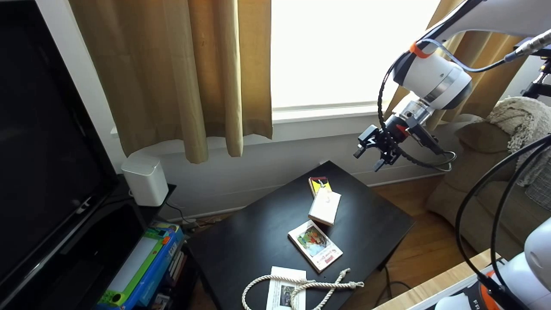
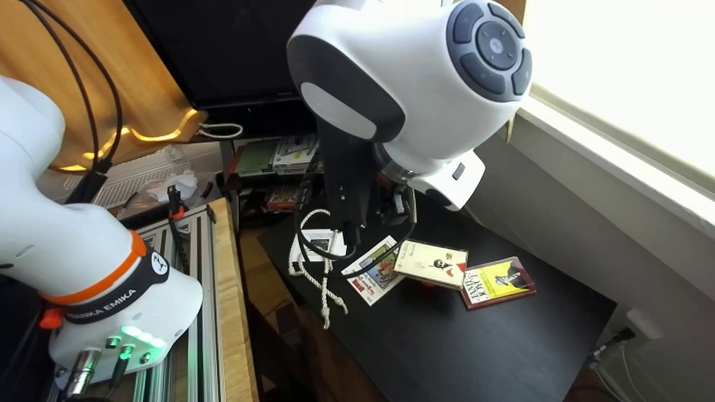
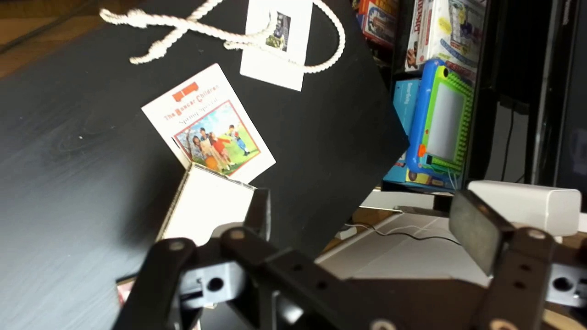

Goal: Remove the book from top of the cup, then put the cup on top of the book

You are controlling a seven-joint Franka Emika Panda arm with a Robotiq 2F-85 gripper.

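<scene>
The book [image 2: 429, 263] has a pale cream cover and sits raised above the dark table [image 2: 463, 346]. It also shows in an exterior view [image 1: 325, 206] and in the wrist view [image 3: 208, 204], partly behind a finger. A small red patch of the cup [image 2: 428, 283] shows under the book's edge; the rest of the cup is hidden. My gripper [image 1: 367, 160] is open and empty, in the air above the table's window-side end, apart from the book. In the wrist view the fingers [image 3: 369, 224] stand wide apart with nothing between them.
A white-bordered booklet [image 1: 315, 244] lies beside the book. A yellow-and-black item [image 2: 499, 282] lies at its other end. A white rope [image 1: 318, 285] lies over a paper [image 1: 275, 292]. A television [image 1: 47, 129] and white box [image 1: 146, 178] stand past the table; wall and window are behind.
</scene>
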